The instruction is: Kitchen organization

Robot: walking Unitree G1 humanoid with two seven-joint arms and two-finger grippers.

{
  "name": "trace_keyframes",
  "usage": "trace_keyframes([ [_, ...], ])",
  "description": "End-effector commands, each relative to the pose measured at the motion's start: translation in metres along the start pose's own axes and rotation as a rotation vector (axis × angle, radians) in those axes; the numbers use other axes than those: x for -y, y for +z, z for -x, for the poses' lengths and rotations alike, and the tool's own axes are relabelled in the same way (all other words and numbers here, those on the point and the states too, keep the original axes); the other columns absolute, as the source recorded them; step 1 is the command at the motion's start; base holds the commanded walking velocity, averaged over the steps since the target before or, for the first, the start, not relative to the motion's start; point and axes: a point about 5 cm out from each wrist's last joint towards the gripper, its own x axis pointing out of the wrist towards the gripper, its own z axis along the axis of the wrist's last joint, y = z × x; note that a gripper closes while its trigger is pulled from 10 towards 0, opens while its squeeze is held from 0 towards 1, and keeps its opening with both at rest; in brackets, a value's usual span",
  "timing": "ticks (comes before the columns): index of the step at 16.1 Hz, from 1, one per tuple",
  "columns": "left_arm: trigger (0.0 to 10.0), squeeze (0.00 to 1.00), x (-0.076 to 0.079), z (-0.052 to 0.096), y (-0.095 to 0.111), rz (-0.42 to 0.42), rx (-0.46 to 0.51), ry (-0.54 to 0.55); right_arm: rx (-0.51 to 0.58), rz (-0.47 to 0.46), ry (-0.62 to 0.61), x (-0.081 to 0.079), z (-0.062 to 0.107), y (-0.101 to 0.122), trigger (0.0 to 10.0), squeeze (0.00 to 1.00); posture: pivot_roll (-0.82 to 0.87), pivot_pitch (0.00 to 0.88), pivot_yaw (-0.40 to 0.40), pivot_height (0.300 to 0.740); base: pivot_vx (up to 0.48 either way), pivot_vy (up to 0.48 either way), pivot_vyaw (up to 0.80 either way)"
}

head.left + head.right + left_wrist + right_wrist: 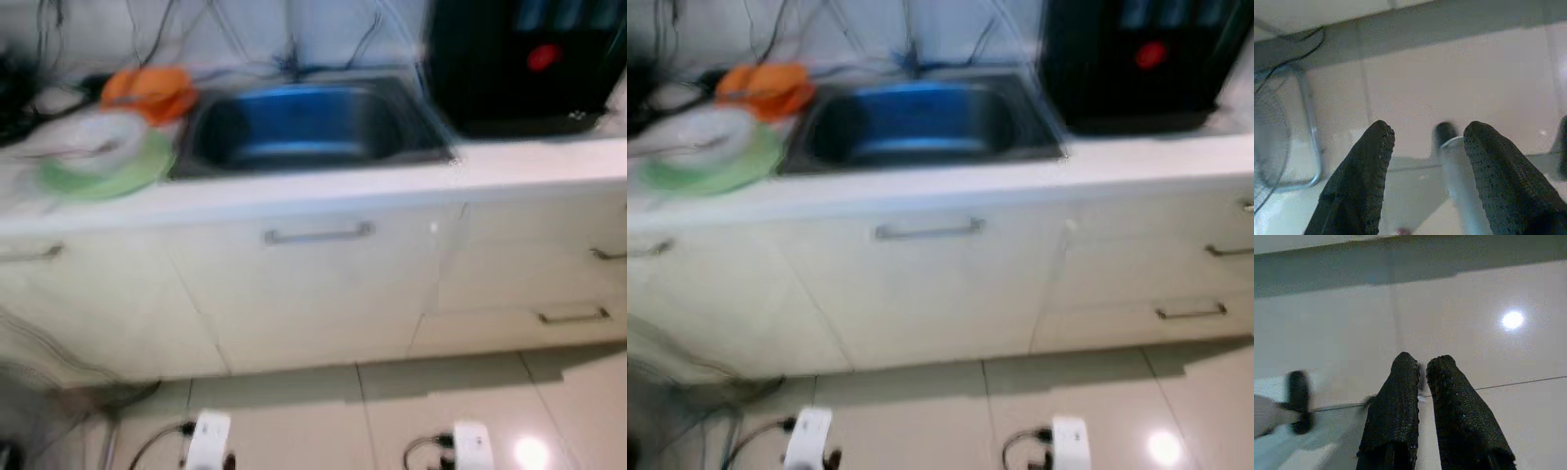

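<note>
A steel sink [304,127] is set into a white counter [509,166] ahead of me, blurred. Left of it lie an orange bowl or plate [149,90] and a white dish on a green plate [103,162]. My left gripper [1425,142] hangs over the tiled floor, open, with nothing between its fingers. My right gripper [1422,369] hangs over the floor too, its fingers shut together and empty.
A black appliance [524,64] with a red spot stands on the counter right of the sink. White cabinet doors and drawers with metal handles [318,235] sit below. A fan with its stand [1273,142] and cables are on the floor at the left.
</note>
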Motion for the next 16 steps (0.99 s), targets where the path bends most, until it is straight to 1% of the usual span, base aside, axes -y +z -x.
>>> trace_keyframes([
  [1, 10.0, 0.0, -0.0021, 0.0007, -0.0051, 0.005, -0.02, 0.009, 0.002, 0.006, 0.005, -0.0023, -0.0004, 0.0009, 10.0, 0.0, 0.04, 0.066, 0.067, 0.74, 0.0, 0.36, 0.0],
  [11, 10.0, 0.0, -0.002, 0.0008, -0.0053, 0.006, -0.019, 0.011, 0.002, 0.009, 0.007, -0.002, -0.0004, 0.0012, 10.0, 0.0, 0.05, 0.067, 0.066, 0.74, 0.0, 0.345, 0.0],
  [16, 10.0, 0.0, -0.0014, 0.001, -0.0048, 0.007, -0.007, 0.013, 0.002, 0.01, 0.009, -0.002, -0.0004, 0.0012, 10.0, 0.0, 0.05, 0.07, 0.064, 0.74, 0.0, 0.0, 0.0],
])
